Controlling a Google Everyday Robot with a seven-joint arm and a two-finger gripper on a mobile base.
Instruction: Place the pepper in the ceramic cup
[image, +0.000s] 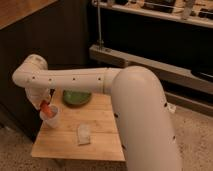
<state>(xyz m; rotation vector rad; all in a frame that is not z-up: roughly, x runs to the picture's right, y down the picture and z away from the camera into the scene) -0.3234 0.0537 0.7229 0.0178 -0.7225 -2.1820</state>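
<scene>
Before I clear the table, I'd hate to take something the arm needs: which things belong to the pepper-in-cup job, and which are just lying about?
Job:
pepper, at the cup's rim
cup, near the table's left edge
gripper, just above the cup, at the pepper

Lying about:
green bowl, at the back of the table
pale packet, near the front
</scene>
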